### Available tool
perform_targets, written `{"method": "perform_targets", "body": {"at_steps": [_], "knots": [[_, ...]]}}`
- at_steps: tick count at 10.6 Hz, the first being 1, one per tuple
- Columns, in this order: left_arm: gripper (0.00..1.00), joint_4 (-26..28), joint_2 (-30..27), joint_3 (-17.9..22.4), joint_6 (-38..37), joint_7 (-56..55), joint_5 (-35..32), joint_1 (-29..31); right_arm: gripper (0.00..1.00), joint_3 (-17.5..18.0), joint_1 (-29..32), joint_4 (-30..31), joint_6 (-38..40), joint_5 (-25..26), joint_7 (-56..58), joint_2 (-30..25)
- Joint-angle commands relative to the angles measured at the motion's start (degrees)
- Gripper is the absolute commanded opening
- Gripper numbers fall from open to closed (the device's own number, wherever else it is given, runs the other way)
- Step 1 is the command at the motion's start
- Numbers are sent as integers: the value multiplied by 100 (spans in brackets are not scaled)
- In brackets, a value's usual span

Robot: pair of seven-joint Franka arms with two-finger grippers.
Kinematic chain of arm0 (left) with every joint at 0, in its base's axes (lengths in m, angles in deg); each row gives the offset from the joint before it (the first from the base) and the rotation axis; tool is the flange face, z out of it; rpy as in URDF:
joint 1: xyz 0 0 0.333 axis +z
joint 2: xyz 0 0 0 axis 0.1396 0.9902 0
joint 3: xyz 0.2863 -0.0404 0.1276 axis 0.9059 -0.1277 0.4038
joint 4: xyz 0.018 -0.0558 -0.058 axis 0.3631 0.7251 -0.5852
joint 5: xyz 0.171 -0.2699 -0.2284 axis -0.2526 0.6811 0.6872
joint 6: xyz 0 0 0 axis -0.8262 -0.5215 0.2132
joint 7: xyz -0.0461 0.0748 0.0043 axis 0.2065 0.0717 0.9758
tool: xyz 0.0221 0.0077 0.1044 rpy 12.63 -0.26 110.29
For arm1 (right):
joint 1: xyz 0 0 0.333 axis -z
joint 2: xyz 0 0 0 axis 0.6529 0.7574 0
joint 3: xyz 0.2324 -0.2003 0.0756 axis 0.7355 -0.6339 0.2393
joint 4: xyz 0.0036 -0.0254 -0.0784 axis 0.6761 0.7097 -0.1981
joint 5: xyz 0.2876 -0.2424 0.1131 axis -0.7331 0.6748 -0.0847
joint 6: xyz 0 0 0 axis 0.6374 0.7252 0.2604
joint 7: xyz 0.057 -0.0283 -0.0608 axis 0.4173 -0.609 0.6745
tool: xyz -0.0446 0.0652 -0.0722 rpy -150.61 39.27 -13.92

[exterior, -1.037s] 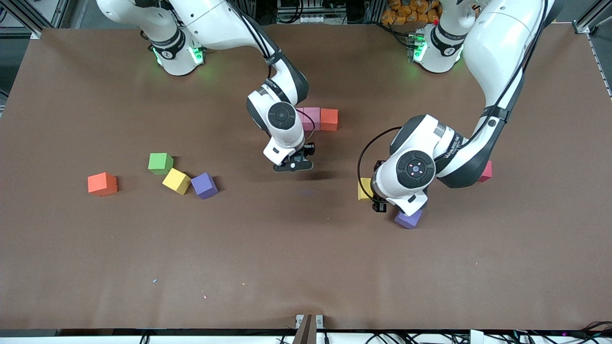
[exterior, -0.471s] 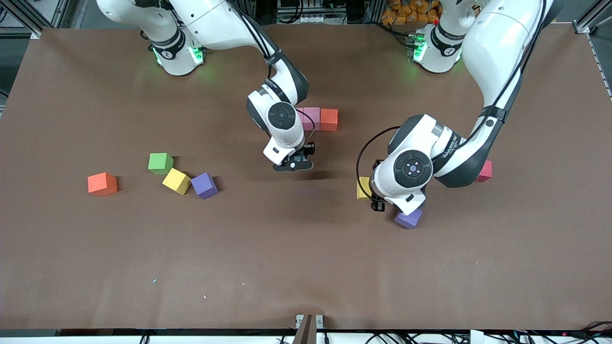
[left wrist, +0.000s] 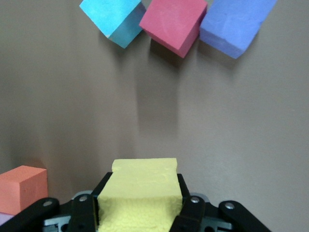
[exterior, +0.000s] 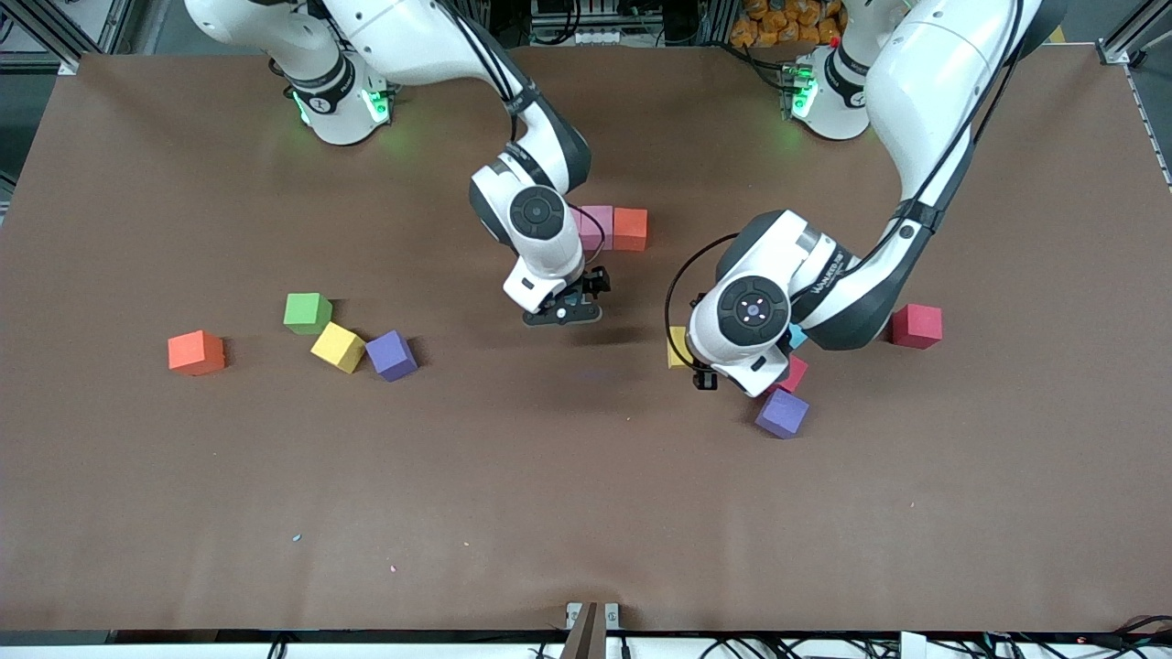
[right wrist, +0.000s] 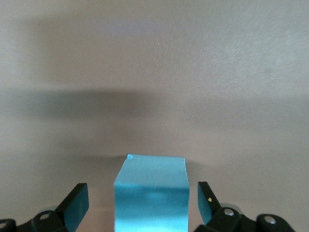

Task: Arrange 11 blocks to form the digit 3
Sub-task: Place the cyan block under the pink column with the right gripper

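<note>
My left gripper (exterior: 689, 359) is shut on a yellow block (exterior: 678, 348), which fills the jaws in the left wrist view (left wrist: 140, 193). Beside it lie a light blue block (exterior: 798, 336), a pink block (exterior: 795, 372) and a purple block (exterior: 782, 413); they also show in the left wrist view as light blue (left wrist: 112, 19), pink (left wrist: 174, 24) and purple (left wrist: 236, 24). My right gripper (exterior: 566, 307) is open around a light blue block (right wrist: 150, 193), with a gap on each side. A pink block (exterior: 597, 226) and an orange block (exterior: 630, 229) sit side by side near the right wrist.
A red block (exterior: 916, 326) lies toward the left arm's end. Toward the right arm's end lie an orange block (exterior: 196, 352), a green cube (exterior: 307, 312), a yellow block (exterior: 338, 347) and a purple block (exterior: 392, 355).
My left gripper has moved with the yellow block toward the right arm's end, uncovering the light blue, pink and red blocks. The right gripper has barely shifted.
</note>
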Motion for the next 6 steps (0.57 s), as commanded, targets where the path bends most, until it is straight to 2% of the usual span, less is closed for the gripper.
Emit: {"method": "perform_targets", "body": {"at_steps": [1,3,6], "knots": [[10,423,-151,-26,218,-356,107,-21,100,-31,486,141,660,-11,161,-684],[10,836,-212,-70,849,-805,107,-30,100,-31,1215,123,1110,6,660,-800],[10,1521,-265,-306,1694,-1219,98,-57,100,-31,2060,132,1155,68,2143,-695]]}}
